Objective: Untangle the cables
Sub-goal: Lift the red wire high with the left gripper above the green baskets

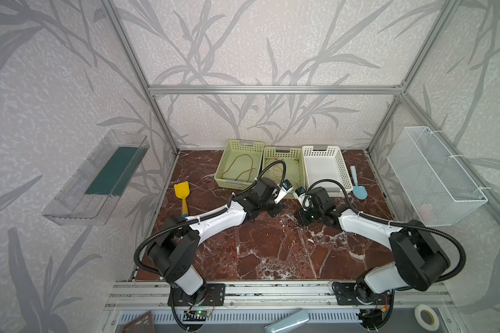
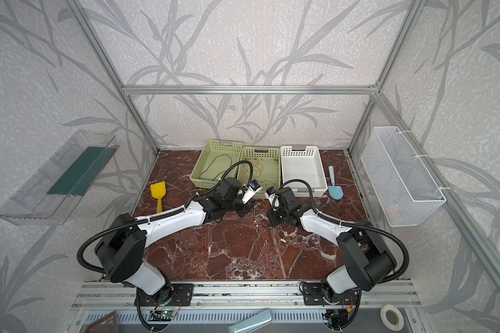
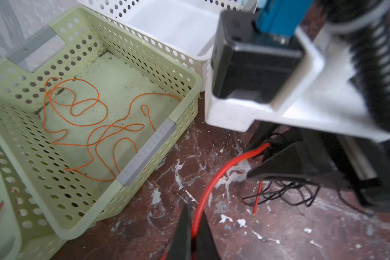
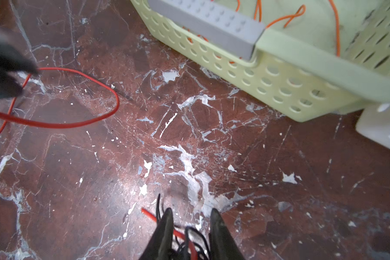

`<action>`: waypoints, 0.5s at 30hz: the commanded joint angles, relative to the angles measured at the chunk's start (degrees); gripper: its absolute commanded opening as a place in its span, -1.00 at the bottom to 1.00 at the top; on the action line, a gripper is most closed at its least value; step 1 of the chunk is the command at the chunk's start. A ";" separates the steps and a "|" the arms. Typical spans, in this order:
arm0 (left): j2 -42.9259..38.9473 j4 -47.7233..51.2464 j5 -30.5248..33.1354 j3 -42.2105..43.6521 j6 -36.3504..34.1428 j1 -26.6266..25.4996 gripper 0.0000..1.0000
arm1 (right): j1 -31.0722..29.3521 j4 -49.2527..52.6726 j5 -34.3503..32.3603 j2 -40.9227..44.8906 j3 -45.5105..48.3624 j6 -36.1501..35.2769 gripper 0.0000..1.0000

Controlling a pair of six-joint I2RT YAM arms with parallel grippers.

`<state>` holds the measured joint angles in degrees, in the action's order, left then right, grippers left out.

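Left gripper [image 3: 193, 234] jaws together, clamped on red cable [image 3: 214, 180], just near of middle basket [image 3: 196, 85]. Red cable runs right to right gripper [image 4: 191, 221], whose jaws stand part-way apart with red and black strands between; grip cannot be told. Black cable [image 3: 279, 197] tangled on table [image 1: 272, 253] under right gripper. Orange cable [image 3: 95, 126] coiled loose inside middle basket, apart from both
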<state>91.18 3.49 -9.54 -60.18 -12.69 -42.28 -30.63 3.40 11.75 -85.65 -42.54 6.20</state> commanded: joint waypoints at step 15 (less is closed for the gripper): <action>-16.26 10.93 8.90 -15.52 -3.57 2.88 -1.00 | 0.07 -6.39 2.40 -5.50 3.46 5.29 -0.14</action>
<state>76.16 11.00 -2.63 -72.34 -14.90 -40.69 -30.63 -2.28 13.78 -92.23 -39.92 10.35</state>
